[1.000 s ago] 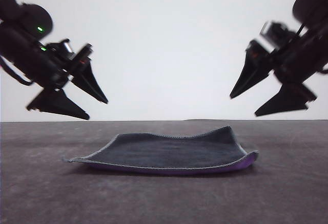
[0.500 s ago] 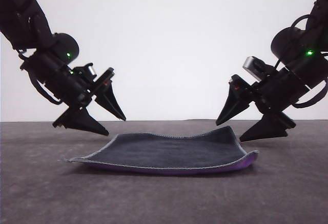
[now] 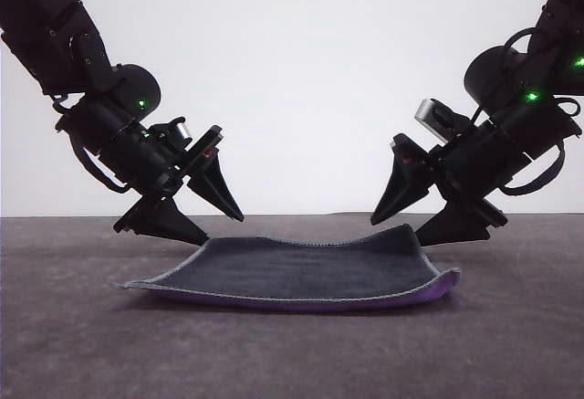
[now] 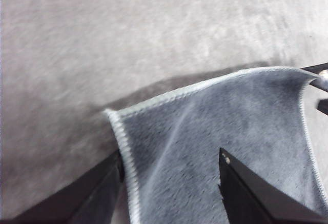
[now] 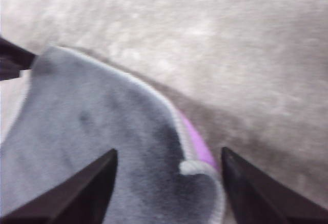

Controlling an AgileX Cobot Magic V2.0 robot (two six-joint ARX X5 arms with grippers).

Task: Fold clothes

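On grey table (image 3: 511, 344), plush square cloth (image 3: 301, 271)

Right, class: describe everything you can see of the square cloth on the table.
The cloth is a small, thick, plush square, dark charcoal grey on its upper face and bright purple underneath, with light grey stitched edging. It lies unfolded on the grey table, slightly wavy, its right-hand edge curling up to show purple. The left gripper and right gripper are open at its far corners; whether they touch it is unclear.
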